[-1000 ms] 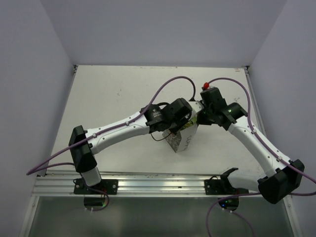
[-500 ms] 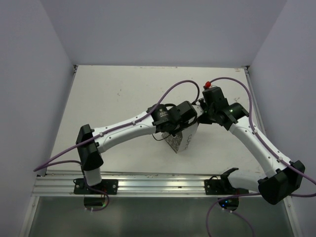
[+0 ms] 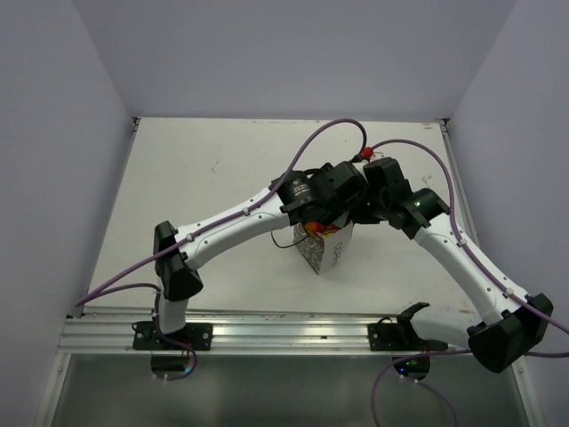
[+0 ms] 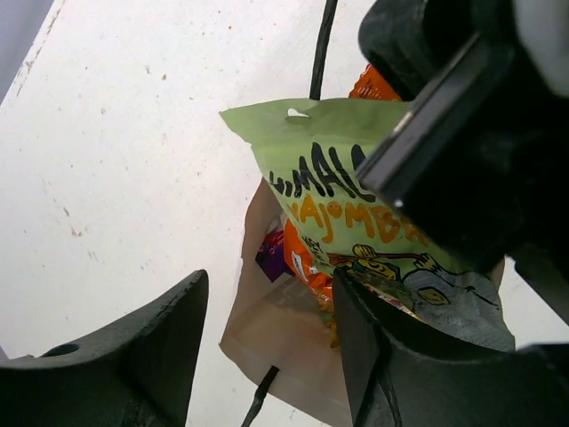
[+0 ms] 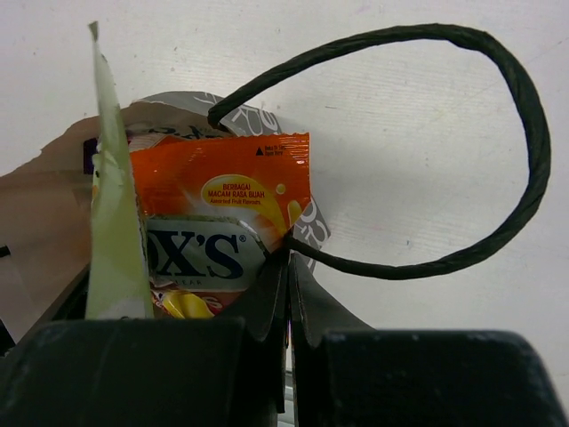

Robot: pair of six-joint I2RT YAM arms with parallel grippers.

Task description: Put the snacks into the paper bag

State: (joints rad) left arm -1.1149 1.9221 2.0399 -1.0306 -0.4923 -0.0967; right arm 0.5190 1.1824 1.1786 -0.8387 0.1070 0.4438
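The white paper bag (image 3: 331,253) stands upright mid-table, its inner wall (image 4: 284,329) showing in the left wrist view. My left gripper (image 4: 271,277) hangs open just over the bag's mouth (image 3: 320,219). The pale green snack (image 4: 347,200) stands on end in the bag, free of the jaws, beside the right finger. An orange packet (image 5: 222,182) and a purple one (image 4: 269,256) sit lower inside. My right gripper (image 5: 286,262) is shut on the bag's rim where the black cord handle (image 5: 524,133) joins. From above, that gripper (image 3: 360,209) is at the bag's far right corner.
Both arms meet above the bag, and the right gripper's black body (image 4: 471,116) is close beside the left gripper. A second cord handle (image 4: 322,44) sticks out from the bag's rim above the white table (image 3: 213,178). Grey walls close in the back and sides.
My left gripper has moved up and toward the back, and its jaws have opened, leaving the green packet standing in the bag. The right gripper has kept its hold.
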